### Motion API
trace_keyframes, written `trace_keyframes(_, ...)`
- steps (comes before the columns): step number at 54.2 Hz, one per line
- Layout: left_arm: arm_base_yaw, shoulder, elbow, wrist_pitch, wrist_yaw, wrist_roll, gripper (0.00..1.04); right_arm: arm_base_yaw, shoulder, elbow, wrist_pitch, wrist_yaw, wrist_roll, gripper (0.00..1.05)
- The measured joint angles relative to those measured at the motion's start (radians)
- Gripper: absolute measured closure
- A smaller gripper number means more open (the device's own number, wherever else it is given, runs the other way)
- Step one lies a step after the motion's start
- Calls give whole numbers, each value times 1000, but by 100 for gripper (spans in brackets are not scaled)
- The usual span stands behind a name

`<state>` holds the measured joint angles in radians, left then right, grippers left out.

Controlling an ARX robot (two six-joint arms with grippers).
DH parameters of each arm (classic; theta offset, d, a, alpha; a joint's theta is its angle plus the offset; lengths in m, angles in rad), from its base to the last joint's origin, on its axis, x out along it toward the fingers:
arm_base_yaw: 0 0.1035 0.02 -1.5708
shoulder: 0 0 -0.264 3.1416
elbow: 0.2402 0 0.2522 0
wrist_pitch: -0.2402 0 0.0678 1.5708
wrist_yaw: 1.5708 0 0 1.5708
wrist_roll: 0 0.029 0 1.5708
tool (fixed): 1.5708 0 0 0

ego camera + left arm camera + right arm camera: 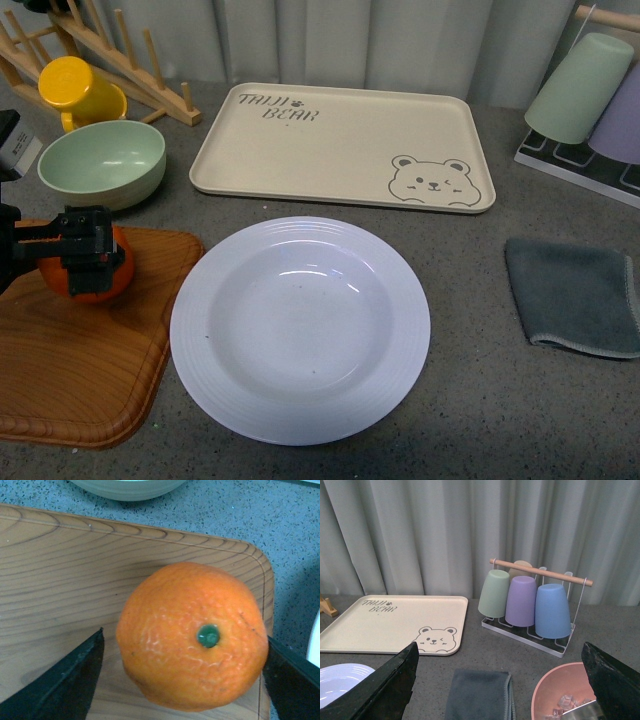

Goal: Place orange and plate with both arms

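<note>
The orange [92, 277] sits on a wooden cutting board [80, 370] at the left. My left gripper [85, 252] is open and straddles it; in the left wrist view the orange [192, 635] fills the gap between the two black fingers [65, 680], stem dot up, with a small gap on each side. The white ribbed plate [215, 390] lies in the middle of the table, its edge showing in the right wrist view [340, 677]. My right gripper [502, 690] is open and empty, out of the front view, held above the table to the right.
A beige bear tray [340, 140] lies behind the plate. A pale-green bowl [100, 165] and yellow cup [75, 90] stand at back left by a wooden rack. A grey cloth [575, 295] lies right. A cup rack [535, 600] and pink bowl [555, 685] stand further right.
</note>
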<state>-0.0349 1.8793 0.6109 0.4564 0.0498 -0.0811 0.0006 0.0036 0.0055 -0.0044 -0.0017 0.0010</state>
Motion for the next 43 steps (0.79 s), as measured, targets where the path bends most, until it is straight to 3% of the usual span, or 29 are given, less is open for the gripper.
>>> trace_keyframes(6,0,2,5,-1,3,-1,36,0,0,0,0,0,0,9)
trace_keyframes(17,-27,-44,5,-33,6,-20,40,0,0,0,0,0,0,9)
trace_keyframes(29,-222,-196,0,-65,-1,-104,40,0,0,0,0,0,0,9)
trace_keyframes(36,-370,-172,3,-41,-37,-158,40,0,0,0,0,0,0,9)
trace_keyframes(43,-451,-109,3,-24,-56,-168,40,0,0,0,0,0,0,9)
